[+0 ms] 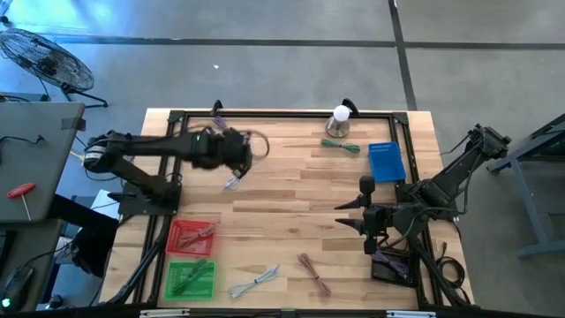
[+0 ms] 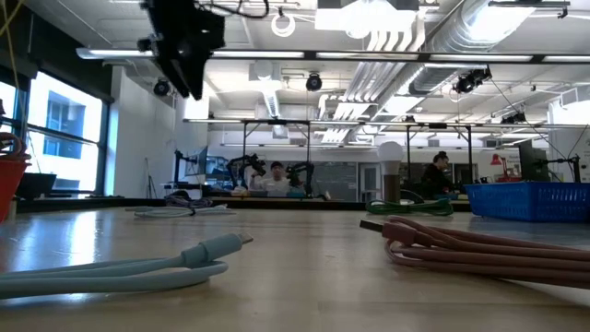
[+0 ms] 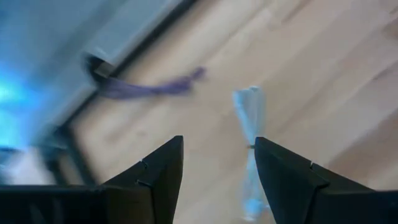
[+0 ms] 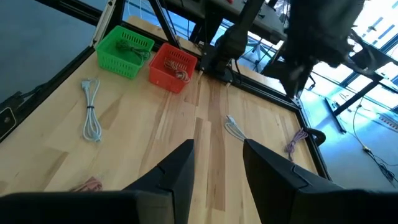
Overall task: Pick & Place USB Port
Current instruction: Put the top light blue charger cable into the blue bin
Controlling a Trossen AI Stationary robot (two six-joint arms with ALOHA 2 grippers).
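Left gripper (image 1: 237, 159): fingers apart, empty, raised over the pale cable (image 1: 234, 181) lying on the table (image 1: 291, 190) just below it. Right gripper (image 1: 350, 215): fingers apart, empty, waiting at the right side. Risk: the thin, limp cable may slip between the fingers if the descent is off-centre.

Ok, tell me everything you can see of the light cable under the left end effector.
The pale blue-white cable is a short bundled USB lead, cinched by a dark tie near its middle, as the left wrist view shows. It lies flat on the wooden table in the far-left area. The left end effector hangs above it, open, not touching it.
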